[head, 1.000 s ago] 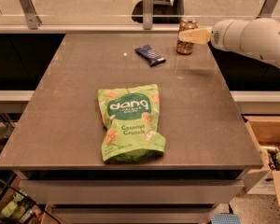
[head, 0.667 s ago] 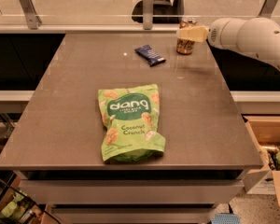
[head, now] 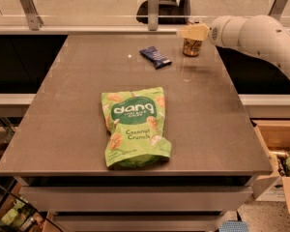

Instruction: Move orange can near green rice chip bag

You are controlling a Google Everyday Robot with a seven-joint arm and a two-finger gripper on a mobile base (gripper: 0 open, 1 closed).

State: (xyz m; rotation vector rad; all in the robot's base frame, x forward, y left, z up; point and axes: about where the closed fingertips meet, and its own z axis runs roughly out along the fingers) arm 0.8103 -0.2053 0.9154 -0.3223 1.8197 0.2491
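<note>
The orange can (head: 192,47) stands upright near the far right edge of the grey table (head: 208,110). My gripper (head: 193,32) reaches in from the right on a white arm (head: 253,33) and sits over the can's upper part, hiding its top. The green rice chip bag (head: 135,127) lies flat in the middle of the table towards the front, well apart from the can.
A small dark blue wrapped snack bar (head: 155,57) lies on the table left of the can. A glass railing with metal posts (head: 153,6) runs behind the table. An open cardboard box (head: 280,158) stands on the floor at the right.
My gripper has moved left, further across the can's upper part. The can, bag and snack bar have not moved.
</note>
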